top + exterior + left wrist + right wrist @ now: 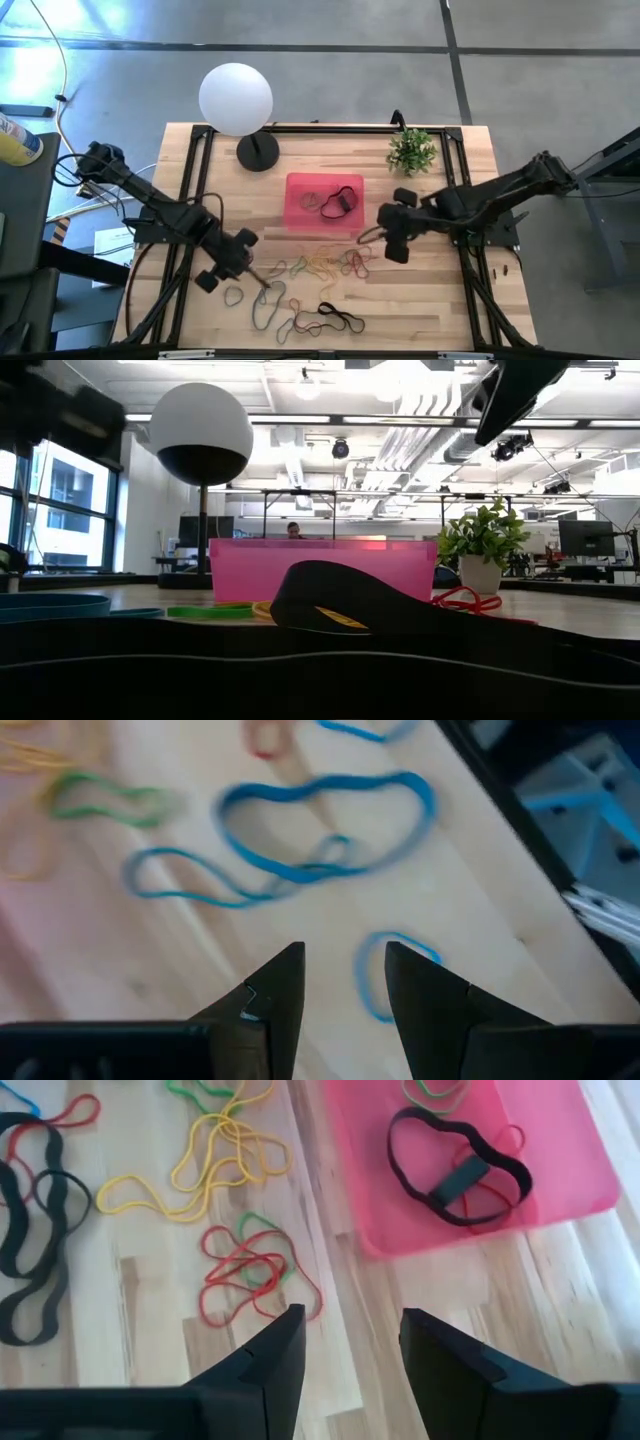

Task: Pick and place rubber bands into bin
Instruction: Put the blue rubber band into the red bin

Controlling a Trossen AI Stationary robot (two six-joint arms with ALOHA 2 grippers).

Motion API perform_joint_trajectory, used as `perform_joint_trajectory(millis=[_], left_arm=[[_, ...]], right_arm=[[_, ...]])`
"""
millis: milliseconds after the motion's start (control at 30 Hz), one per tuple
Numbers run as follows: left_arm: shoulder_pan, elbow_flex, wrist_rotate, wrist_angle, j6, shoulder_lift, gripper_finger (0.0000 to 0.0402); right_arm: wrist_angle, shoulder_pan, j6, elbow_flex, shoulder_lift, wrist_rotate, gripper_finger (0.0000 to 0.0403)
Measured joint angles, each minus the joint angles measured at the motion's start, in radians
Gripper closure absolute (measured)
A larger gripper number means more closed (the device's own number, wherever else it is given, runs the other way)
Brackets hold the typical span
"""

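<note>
Overhead, the bin (303, 212) sits mid-table holding several rubber bands (338, 203), others strewn nearer the front edge. Left gripper (343, 988) hovers empty, fingers parted, over blue loops; right gripper (351, 1352) likewise, beside the bin; no legible writing

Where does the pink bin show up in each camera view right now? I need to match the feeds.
High view: the bin sits mid-table, just in front of the white globe lamp.
Low view: the bin is a pink wall at centre, with the lamp to its left.
Left wrist view: not in it.
Right wrist view: the bin is ahead, beyond the fingers.
Shared landmark: the wide black band lying in the bin.
</note>
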Motion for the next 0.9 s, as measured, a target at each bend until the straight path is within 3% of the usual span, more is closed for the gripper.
perform_joint_trajectory(millis=[200,367,900], left_arm=[[-0.123,0.001,-0.028,-0.004,-0.077,0.055,0.0273],[-0.178,0.001,-0.069,-0.008,-0.151,0.151,0.0273],[-0.174,0.001,-0.074,-0.001,-0.322,0.339,0.0273]], right_arm=[[0.01,0.075,0.101,-0.03,0.004,0.102,0.0247],[0.024,0.098,0.168,-0.068,0.005,0.129,0.0247],[0.05,0.114,0.21,-0.079,0.005,0.175,0.0249]])
